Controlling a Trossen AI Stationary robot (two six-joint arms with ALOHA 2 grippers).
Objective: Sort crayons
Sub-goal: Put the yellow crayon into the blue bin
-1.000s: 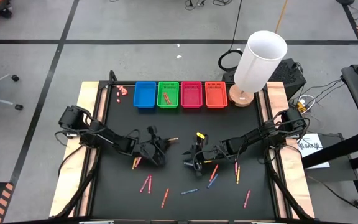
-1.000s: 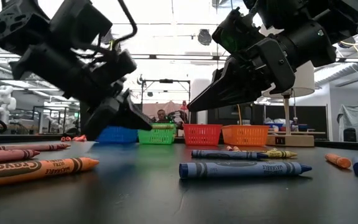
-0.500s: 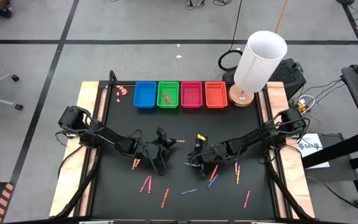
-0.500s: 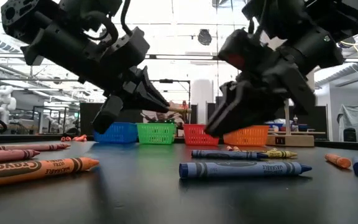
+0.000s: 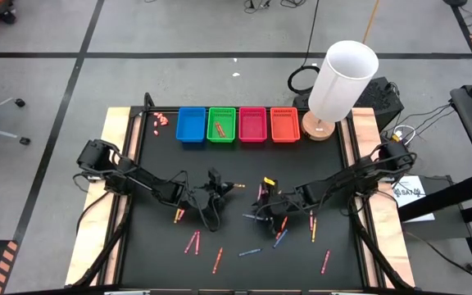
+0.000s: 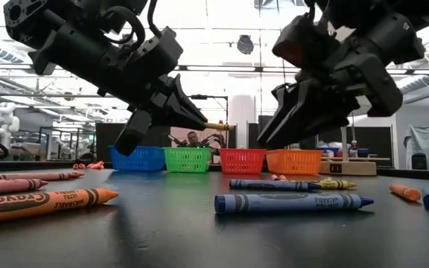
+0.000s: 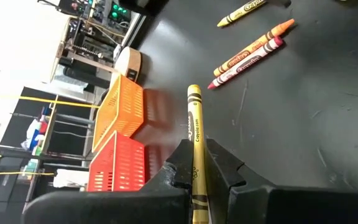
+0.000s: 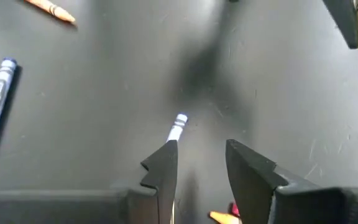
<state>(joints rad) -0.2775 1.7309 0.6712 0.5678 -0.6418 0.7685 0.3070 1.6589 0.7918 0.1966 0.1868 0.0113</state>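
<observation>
Looking down from above, the left pincer is near the middle of the black table, shut on a yellow crayon that pokes out toward the right pincer. The right pincer hangs close by, over a blue crayon. More crayons lie near the front edge. The four baskets sit in a row at the back – blue basket, green basket, pink basket, orange basket.

From table height, the left pincer is up off the table with the yellow crayon sticking out level. The right pincer points down and I see nothing in it.

In the left wrist view, the yellow crayon sits tight between the fingers, held low down, so a long part sticks out.

In the right wrist view, the right pincer is half open – empty, with the tip of the blue crayon just ahead of one finger.

To do this step well, I think the left arm should lift the long crayon clear of the basket walls, then drop it only when it is right over its basket. The right arm should wait out of the way.
</observation>
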